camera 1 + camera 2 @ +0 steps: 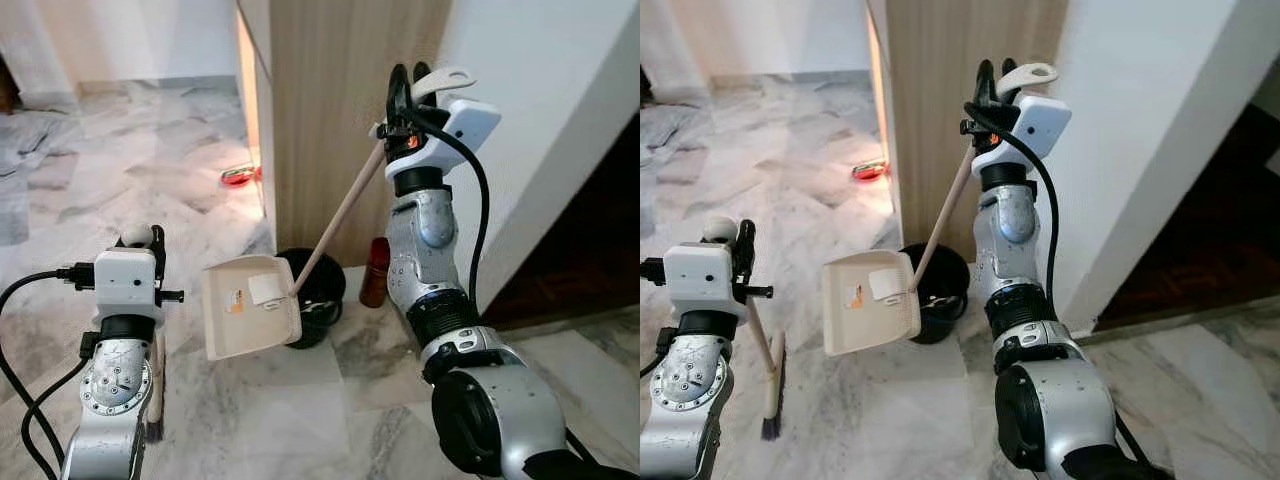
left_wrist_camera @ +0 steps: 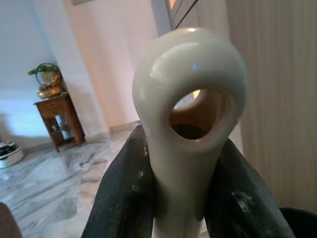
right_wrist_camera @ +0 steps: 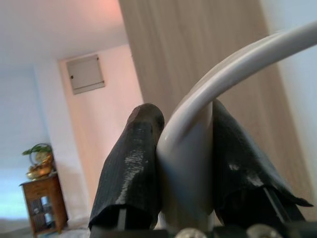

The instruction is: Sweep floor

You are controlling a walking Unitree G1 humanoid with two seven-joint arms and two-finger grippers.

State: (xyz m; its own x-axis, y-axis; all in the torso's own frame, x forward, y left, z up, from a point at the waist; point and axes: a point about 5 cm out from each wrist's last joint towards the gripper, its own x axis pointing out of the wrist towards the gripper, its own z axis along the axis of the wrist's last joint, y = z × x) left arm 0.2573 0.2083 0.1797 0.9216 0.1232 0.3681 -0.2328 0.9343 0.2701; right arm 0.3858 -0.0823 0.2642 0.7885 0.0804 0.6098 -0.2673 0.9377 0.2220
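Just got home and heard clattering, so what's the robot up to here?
It is moving a dustpan. Its right claw is shut on the looped top of a dustpan handle, holding the cream dustpan raised and tipped beside a black bin at the foot of a wooden panel. Its left claw grips the broom handle; the broom's bristles rest on the marble floor.
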